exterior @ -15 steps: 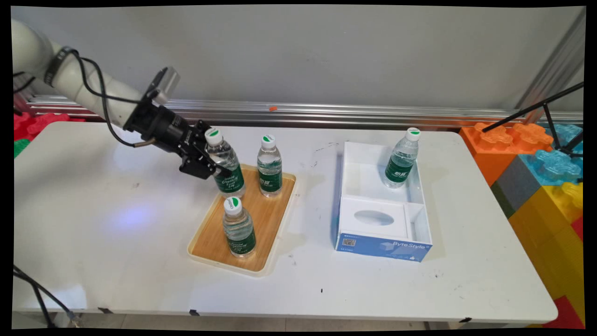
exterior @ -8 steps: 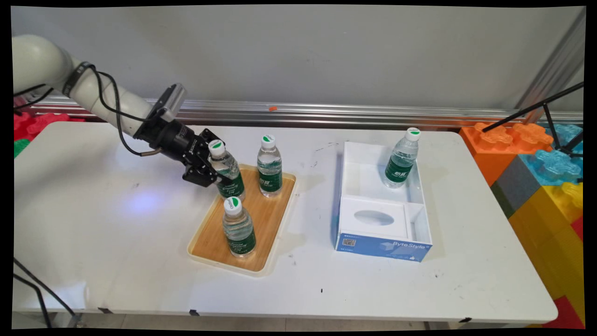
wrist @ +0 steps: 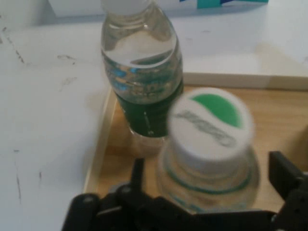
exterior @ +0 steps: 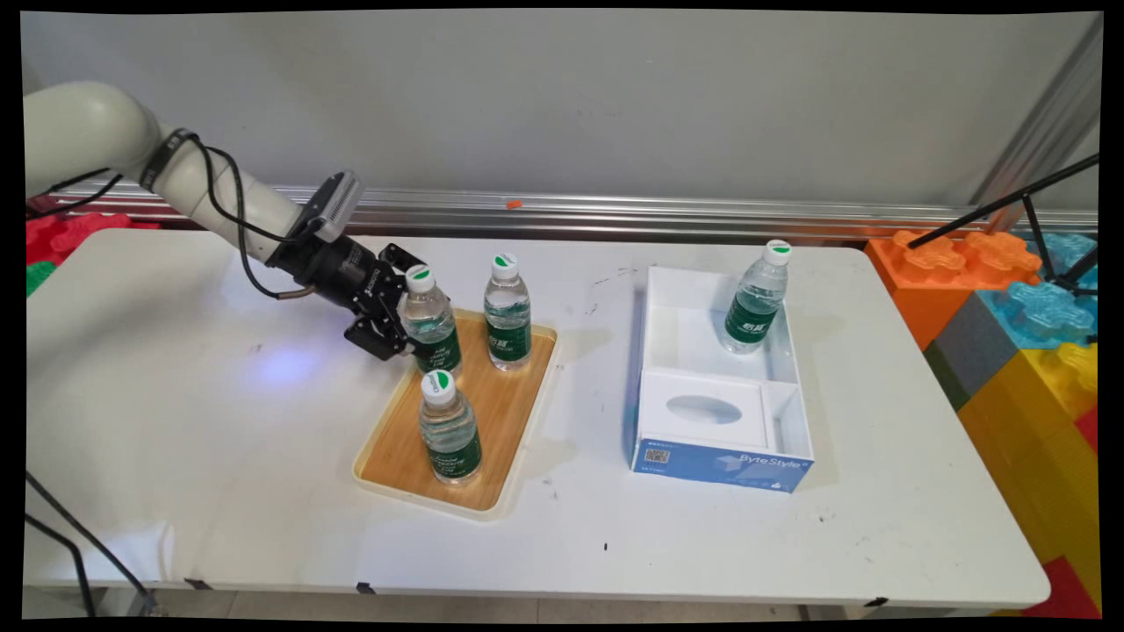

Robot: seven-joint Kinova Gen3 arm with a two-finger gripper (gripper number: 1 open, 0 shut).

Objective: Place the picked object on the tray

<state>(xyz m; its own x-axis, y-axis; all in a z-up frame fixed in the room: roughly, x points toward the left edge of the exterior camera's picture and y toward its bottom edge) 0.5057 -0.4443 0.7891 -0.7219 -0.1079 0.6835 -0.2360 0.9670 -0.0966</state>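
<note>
the black tool (exterior: 406, 326) has its fingers open around a water bottle (exterior: 430, 320) standing upright at the far left corner of the wooden tray (exterior: 492, 412) on the desk (exterior: 176, 421); the tool reaches in sideways from the bottle's left.

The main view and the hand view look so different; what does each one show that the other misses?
Only the main view shows the whole white table, a third bottle at the tray's near end, a fourth bottle standing in the white box, and the coloured blocks. Only the hand view shows the green-and-white cap of the bottle between the open fingers from close above. Both show the gripper around that bottle, the bottle next to it and the wooden tray.
</note>
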